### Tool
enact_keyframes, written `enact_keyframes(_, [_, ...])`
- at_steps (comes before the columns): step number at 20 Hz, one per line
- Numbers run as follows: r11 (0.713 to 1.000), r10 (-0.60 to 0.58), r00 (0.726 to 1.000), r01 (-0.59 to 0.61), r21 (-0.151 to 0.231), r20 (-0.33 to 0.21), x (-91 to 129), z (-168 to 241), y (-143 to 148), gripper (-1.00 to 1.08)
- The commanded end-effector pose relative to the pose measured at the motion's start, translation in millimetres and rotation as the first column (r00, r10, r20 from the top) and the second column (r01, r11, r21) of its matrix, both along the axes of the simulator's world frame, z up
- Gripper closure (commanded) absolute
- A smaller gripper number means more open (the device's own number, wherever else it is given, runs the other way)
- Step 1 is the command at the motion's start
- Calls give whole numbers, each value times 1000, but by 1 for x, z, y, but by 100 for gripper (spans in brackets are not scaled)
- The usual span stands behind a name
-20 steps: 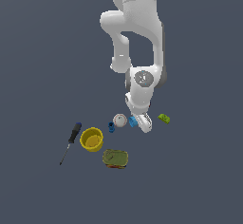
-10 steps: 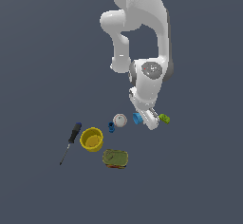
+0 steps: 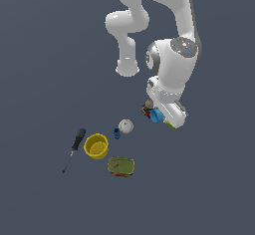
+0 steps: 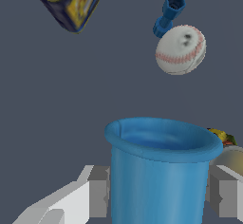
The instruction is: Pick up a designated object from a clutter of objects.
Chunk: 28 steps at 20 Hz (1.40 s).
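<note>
Gripper (image 4: 156, 197) fingers (image 4: 97, 192) are clamped on either side of the light-blue cup (image 4: 159, 171), which is held with its open mouth seen from the wrist. On the dark surface (image 3: 45, 55), the baseball (image 3: 126, 126), a small darker blue piece (image 3: 117, 134), the yellow bowl (image 3: 96, 146), the screwdriver (image 3: 74, 147) and the green tin (image 3: 121, 166) are grouped near its middle.

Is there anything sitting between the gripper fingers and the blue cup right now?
Nothing visible. In the wrist view the blue cup sits directly between the two fingers, with the baseball and the other items lying clear beyond its rim.
</note>
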State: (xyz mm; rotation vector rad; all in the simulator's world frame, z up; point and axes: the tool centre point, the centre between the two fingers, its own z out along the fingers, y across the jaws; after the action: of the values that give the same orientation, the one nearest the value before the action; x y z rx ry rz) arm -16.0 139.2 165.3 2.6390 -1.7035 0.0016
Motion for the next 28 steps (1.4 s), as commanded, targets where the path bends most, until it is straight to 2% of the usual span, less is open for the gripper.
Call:
enact_keyframes(1, [1000,0,1000,0,0,1,3,26,11,108])
enact_keyframes(16, [1000,0,1000,0,0,0,26,164,77,108])
enact_keyframes(28, [1000,0,1000,0,1,0,37,212,101,108])
